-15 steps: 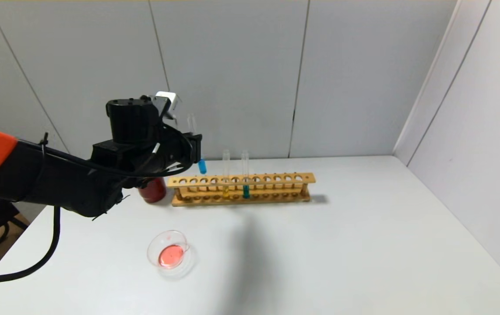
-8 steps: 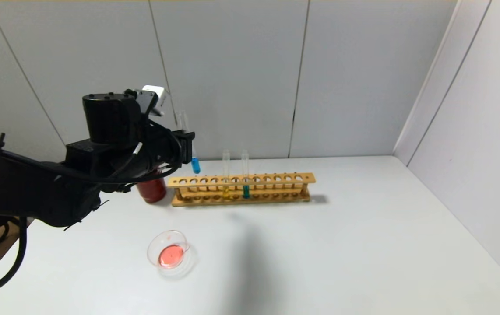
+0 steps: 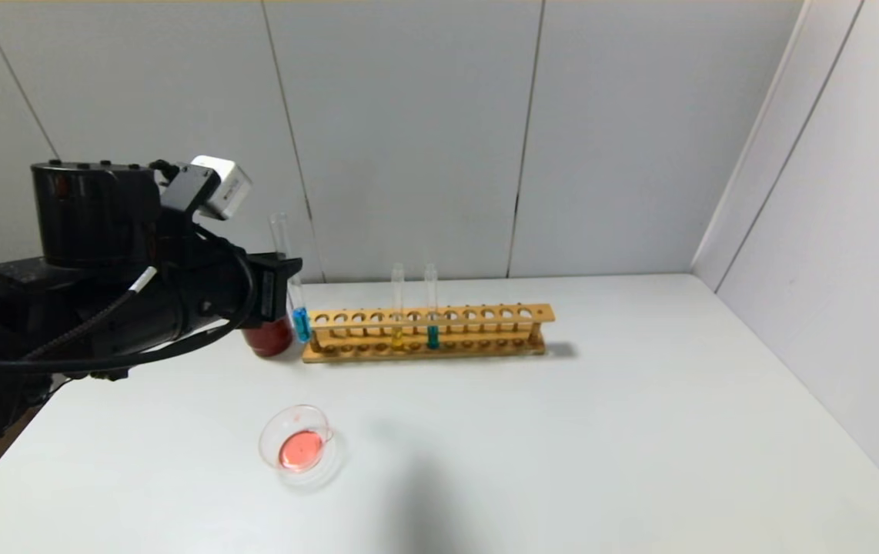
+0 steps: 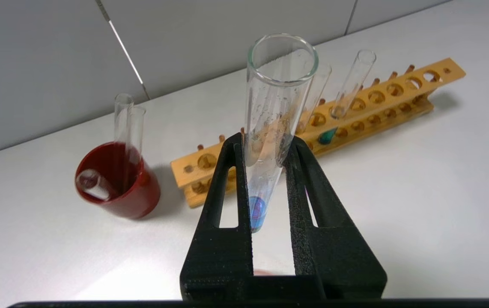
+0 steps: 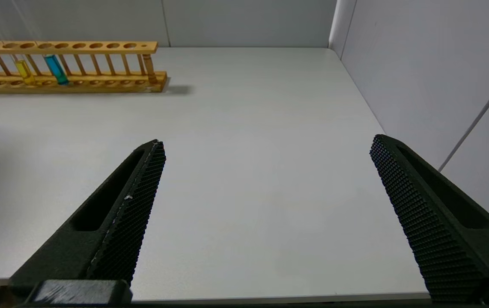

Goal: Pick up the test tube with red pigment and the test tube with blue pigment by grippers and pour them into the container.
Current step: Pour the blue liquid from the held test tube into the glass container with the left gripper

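Container (image 3: 297, 445) front-left on table (image 3: 601, 431); rack (image 3: 424, 332) behind; cup (image 3: 269, 337) left of rack.

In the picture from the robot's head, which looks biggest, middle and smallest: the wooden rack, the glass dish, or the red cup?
1. The wooden rack looks biggest by far, long across the table.
2. The glass dish looks next, though it sits nearer the camera, which makes it look bigger.
3. The red cup looks smallest, but the left gripper covers part of it.

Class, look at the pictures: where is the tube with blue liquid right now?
The blue tube is held upright in the left pincer, raised on the robot's left in the head view, beside the red cup and the rack's left end.
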